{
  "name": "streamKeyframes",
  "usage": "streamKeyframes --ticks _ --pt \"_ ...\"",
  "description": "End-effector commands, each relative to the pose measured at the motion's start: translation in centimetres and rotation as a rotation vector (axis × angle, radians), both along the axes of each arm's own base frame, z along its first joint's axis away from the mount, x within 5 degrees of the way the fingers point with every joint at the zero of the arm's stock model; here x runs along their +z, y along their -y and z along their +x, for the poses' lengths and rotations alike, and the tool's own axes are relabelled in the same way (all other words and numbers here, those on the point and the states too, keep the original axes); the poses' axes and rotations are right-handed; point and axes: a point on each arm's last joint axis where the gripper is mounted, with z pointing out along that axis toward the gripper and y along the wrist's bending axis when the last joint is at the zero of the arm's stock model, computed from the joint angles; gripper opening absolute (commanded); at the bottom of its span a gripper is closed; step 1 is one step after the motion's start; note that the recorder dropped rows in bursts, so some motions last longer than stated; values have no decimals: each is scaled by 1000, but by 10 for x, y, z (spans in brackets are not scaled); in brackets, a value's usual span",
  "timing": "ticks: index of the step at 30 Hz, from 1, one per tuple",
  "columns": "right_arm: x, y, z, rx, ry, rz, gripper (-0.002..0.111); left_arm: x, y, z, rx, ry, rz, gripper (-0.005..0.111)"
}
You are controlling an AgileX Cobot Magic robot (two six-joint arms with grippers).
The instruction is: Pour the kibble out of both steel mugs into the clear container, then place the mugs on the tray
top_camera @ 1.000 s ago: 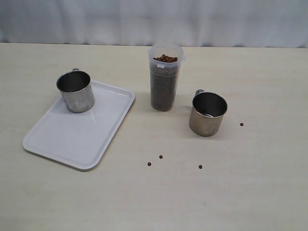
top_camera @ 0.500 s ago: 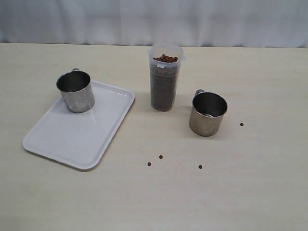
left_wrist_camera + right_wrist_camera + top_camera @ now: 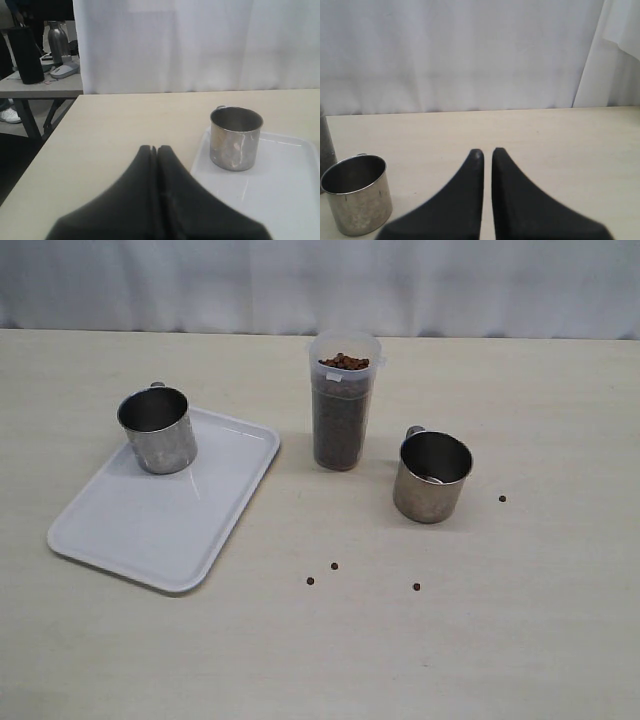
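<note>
On the table [image 3: 560,640], the exterior view gives you one steel mug [image 3: 157,430] upright on the single tray [image 3: 150,530] and a second steel mug [image 3: 432,477] on the table right of the one clear container [image 3: 343,430], filled with kibble [image 3: 344,362]; four stray pellets [image 3: 334,566] lie nearby. Left wrist view: your left gripper [image 3: 156,148] is pressed closed, empty. Right wrist view: your right gripper [image 3: 485,152] is all but closed, holding nothing.
</note>
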Motion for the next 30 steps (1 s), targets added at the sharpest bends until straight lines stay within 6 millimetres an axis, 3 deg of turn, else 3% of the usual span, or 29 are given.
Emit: streamKeyframes --ticks 1,20,26,30 --pt "0 0 0 2 4 -3 5 -1 0 0 -3 0 -10 0" --pt "2 0 0 4 26 3 5 -1 0 0 -3 2 -6 0" --pt "12 -2 0 13 129 218 5 -1 0 0 -3 2 -6 0" --pt "13 -2 0 13 134 273 5 -1 0 0 -3 2 -6 0"
